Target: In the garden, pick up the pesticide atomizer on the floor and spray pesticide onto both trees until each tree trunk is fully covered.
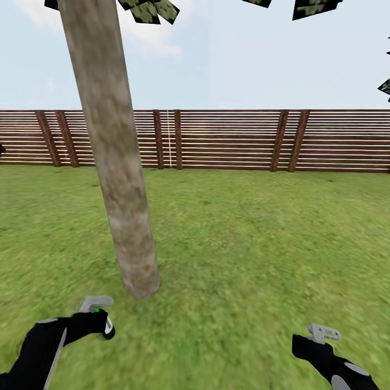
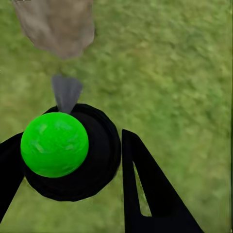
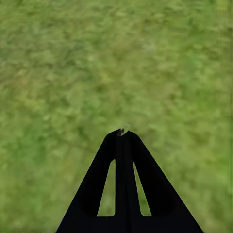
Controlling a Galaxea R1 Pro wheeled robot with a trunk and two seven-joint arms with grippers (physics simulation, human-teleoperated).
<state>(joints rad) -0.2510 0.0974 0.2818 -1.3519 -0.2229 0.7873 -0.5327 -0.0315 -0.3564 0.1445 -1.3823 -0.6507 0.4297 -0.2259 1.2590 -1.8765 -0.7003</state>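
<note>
A thick grey-brown tree trunk (image 1: 116, 162) rises from the lawn just ahead and left of centre, with dark leaves (image 1: 146, 10) at its top. My left gripper (image 1: 100, 322) is low at the left, shut on the pesticide atomizer (image 1: 106, 326), a small dark bottle with a pale stripe. In the left wrist view the atomizer (image 2: 73, 150) shows a bright green cap and a grey nozzle aimed at the trunk's base (image 2: 56, 26), and a dark finger (image 2: 145, 189) lies on each side of it. My right gripper (image 1: 297, 342) hangs over grass at the lower right, shut and empty (image 3: 121, 133).
A horizontal-slat wooden fence (image 1: 227, 141) runs across the back of the lawn (image 1: 254, 233). Grass stretches to the right of the trunk. More dark leaves (image 1: 385, 86) poke in at the right edge.
</note>
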